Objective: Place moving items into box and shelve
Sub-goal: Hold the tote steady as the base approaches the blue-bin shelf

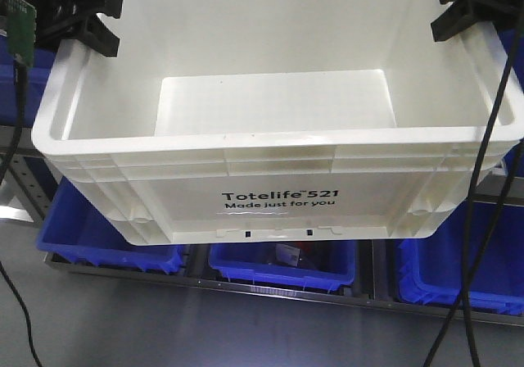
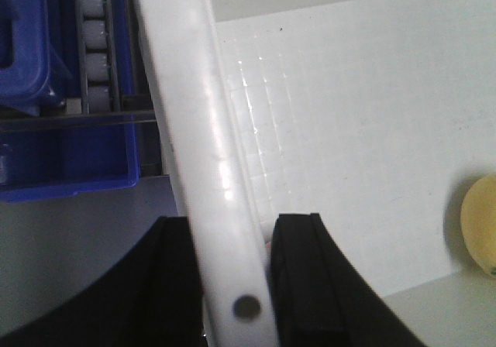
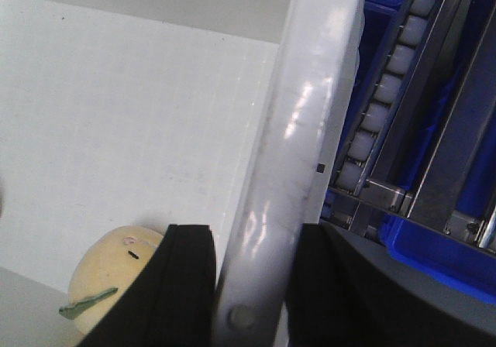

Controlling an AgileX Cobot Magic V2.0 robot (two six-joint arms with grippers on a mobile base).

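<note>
A white box (image 1: 278,178), printed "Totelife 521, Made just for you" on its near wall, fills the front view and sits tilted above a row of blue bins (image 1: 282,269) that run along 6 o'clock. The left tool (image 1: 98,27) grips the box's rim at 10 o'clock and the right tool (image 1: 454,15) grips it at 2 o'clock. From the left wrist, the left tool (image 2: 232,235) is pinching the rim, one black finger outside the wall and the other inside, both pressed against the plastic. From the right wrist, the right tool (image 3: 256,246) clamps the opposite rim in the same way. A yellow fruit (image 3: 108,277) with a green leaf lies on the box floor at 7 o'clock in the right wrist view, close to the inner finger. Another yellow item (image 2: 480,223) shows at 4 o'clock in the left wrist view, well apart from that tool. Outside the box walls, grey rollers (image 3: 387,91) run beside more blue bins. Black cables (image 1: 483,178) hang across the box's right end at 3 o'clock in the front view.
</note>
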